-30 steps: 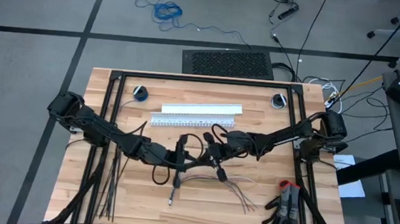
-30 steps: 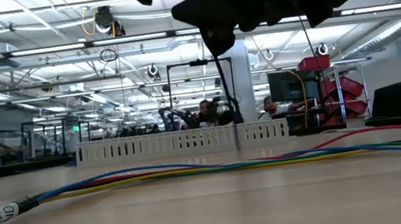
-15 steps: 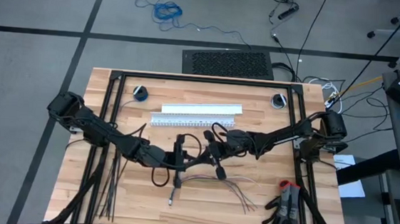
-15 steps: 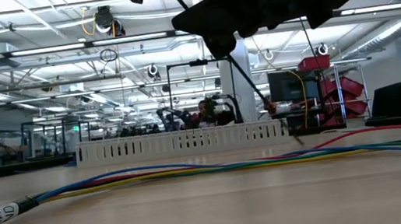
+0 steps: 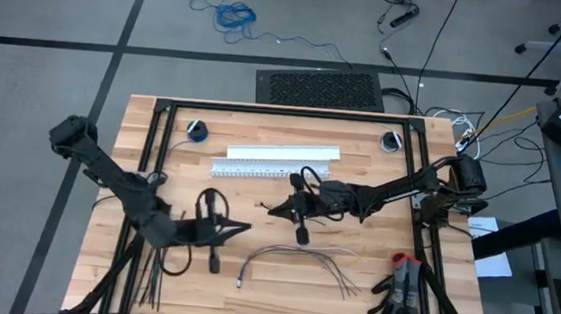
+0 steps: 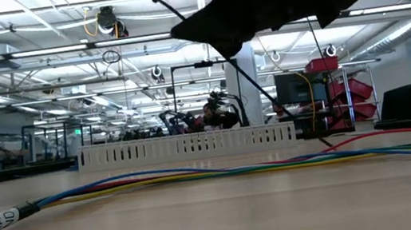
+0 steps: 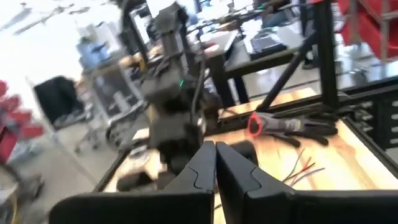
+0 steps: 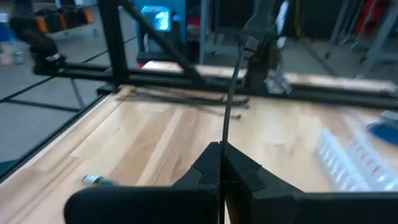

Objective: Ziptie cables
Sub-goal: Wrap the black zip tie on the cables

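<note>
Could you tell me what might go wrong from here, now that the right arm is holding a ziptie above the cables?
1. The right end effector pinches the ziptie at one end only; the long free end could swing and miss the cables.
2. The cables lie loose with splayed ends, so a loop may catch only some wires.
3. The left end effector, shut and empty, is raised well above the bundle, so it isn't steadying it.
</note>
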Available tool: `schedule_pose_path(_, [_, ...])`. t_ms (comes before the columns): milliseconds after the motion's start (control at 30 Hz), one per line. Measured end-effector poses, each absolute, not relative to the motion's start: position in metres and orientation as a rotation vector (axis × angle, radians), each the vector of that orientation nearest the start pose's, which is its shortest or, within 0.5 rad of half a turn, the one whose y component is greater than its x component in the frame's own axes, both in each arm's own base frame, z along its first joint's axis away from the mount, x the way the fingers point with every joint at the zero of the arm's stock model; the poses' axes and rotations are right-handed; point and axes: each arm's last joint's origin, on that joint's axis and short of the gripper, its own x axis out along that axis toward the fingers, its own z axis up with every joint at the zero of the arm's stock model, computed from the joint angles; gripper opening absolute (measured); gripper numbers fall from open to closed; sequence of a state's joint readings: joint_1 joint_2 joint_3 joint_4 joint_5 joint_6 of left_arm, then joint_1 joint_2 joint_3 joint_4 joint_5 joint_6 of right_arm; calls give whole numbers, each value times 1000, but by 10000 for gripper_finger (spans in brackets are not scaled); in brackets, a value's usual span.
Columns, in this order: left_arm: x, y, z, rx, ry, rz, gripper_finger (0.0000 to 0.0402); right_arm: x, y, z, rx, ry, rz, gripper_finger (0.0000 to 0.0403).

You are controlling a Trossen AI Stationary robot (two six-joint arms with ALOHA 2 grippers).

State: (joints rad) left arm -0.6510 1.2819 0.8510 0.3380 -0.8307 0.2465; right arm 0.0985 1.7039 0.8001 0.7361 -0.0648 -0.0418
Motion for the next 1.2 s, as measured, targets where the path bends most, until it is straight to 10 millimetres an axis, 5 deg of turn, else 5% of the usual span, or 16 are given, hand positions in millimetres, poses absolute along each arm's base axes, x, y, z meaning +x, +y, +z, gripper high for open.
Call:
schedule_pose_path(233, [252, -144, 222, 156, 159, 411, 32, 347, 45, 205, -91, 46, 169, 0])
schedule_pose_path(367, [256, -137, 201, 81, 14, 456, 58, 347, 50, 204, -122, 54, 143, 0])
schedule_pose_path(700, [257, -113, 187, -12, -216, 282, 121, 347, 50, 203, -130, 66, 139, 0])
schedule_pose_path(1200, [275, -91, 193, -46, -275, 179, 125, 347, 50, 202, -123, 76, 138, 0])
